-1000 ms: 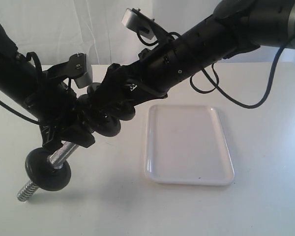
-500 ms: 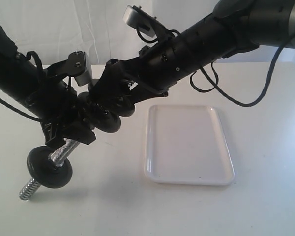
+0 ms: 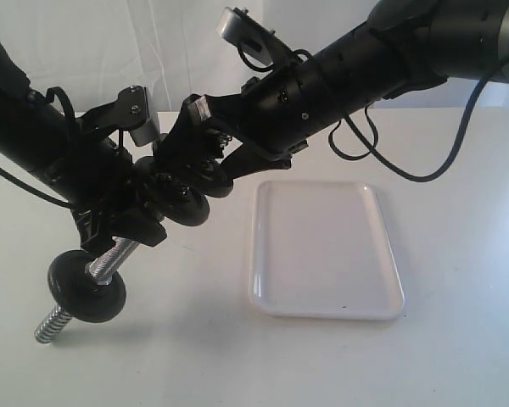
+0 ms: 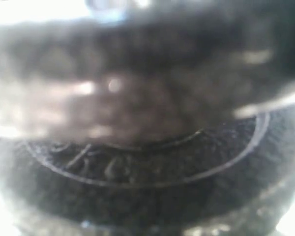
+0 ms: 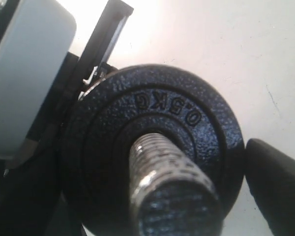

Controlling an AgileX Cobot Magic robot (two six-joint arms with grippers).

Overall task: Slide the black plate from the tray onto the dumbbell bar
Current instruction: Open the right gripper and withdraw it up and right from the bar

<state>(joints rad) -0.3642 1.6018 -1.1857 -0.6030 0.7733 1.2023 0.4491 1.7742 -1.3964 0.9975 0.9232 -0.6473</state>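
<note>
Risk: right pincer [image 3: 208,148], w/ jaws wide either side of black plate [image 5: 196,142], could snag rim on pull-back & drag it off dumbbell bar [image 3: 110,259] (plate sits on threaded end, no nut). Left pincer [image 3: 123,222] clamps bar, tilted; tray [image 3: 322,254] bare.

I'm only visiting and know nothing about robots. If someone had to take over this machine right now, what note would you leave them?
Left tool: shut on the dumbbell bar, holding it tilted above the table.
Right tool: at the bar's upper end, gripping the black plate by its rim.
Black plate: off the tray and threaded onto the bar's upper end.
Tray: flat on the table, nothing in it.
Done: the plate is on the bar.
Left: probably sliding the plate further down the bar, then letting go and backing the right tool away.
</note>
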